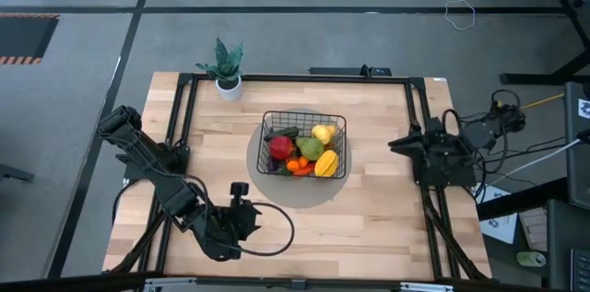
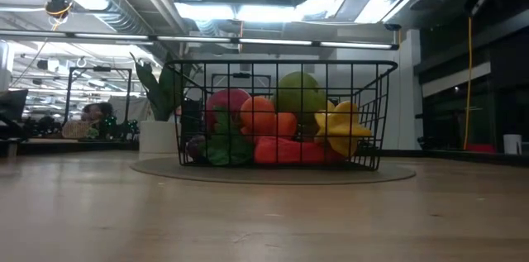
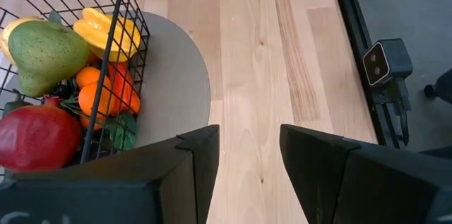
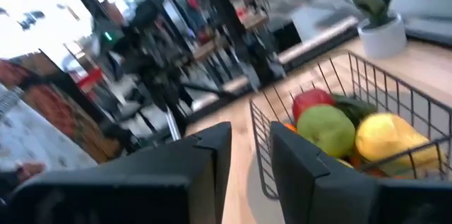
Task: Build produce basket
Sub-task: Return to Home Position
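The left fingers (image 3: 247, 139) stand apart with nothing between them, only bare wooden surface (image 1: 369, 223) showing in the gap. They hang well above the table by the near edge of the grey disc (image 1: 295, 194). The basket (image 1: 304, 115) sits on that disc just ahead of the fingertips and a little off to one side, not touching them.

The right fingers (image 4: 251, 138) are also parted and empty, though the gap is narrower. They point across a strip of bare surface at the basket, which lies ahead of them and well apart.

Inside the basket the produce is heaped together: a red fruit (image 1: 279, 147) on the side nearer the left fingers, a green pear (image 1: 311, 147) in the middle, yellow pieces (image 1: 326, 165) on the side nearer the right fingers, and small oranges (image 1: 297, 165) low down. Beyond the basket from the left fingers, a potted plant (image 1: 226, 71) stands at the far edge.
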